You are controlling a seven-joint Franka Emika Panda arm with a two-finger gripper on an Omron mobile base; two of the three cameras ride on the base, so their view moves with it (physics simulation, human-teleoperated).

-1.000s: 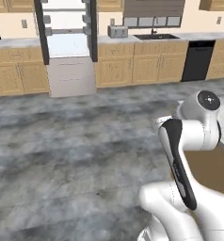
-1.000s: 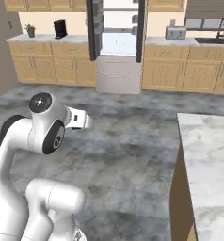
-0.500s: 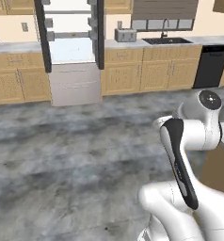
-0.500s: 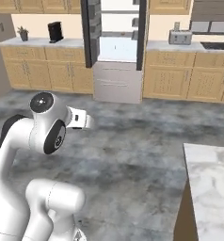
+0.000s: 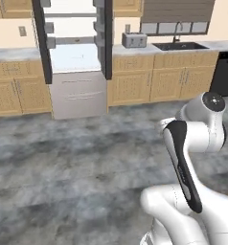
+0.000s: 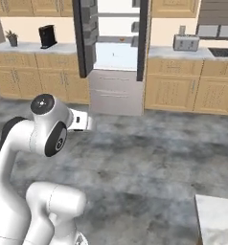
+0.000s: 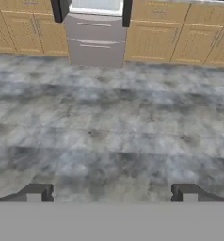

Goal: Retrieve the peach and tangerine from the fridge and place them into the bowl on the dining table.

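gripper (image 7: pixel 112 195) hanging over bare floor, its two dark fingertips (image 7: pixel 37 192) set wide apart with nothing between them. directly beneath and stretching ahead of the fingers, mottled grey stone floor (image 7: pixel 114 132), dark and pale patches mixed. off to the right of the hand and close to the base, a corner of the dining table (image 6: pixel 220 222): white marble top with faint grey veining. well ahead of the gripper, across the open floor, the fridge (image 5: pixel 76 57) standing against the back wall, grey steel, both upper doors swung open with their dark inner edges and door bins facing forward. inside, pale lit interior with grey shelves (image 5: pixel 70 15) crossing it and a pale blue drawer (image 6: pixel 116 55) at the bottom of the upper compartment. below that, two closed grey drawers (image 7: pixel 96 44) with thin horizontal handles, straight ahead of the fingertips in the hand view. tan wooden cabinets (image 5: pixel 159 79) on either side of the fridge, marble counter on top. further right of the fridge, a grey toaster (image 5: pixel 134 40) on the counter, then a dark sink (image 5: pixel 180 46) with a faucet. left of the fridge, a black coffee machine (image 6: pixel 47 36) and a small potted plant (image 6: pixel 12 38) on the counter. too small to tell any fruit on the fridge shelves.
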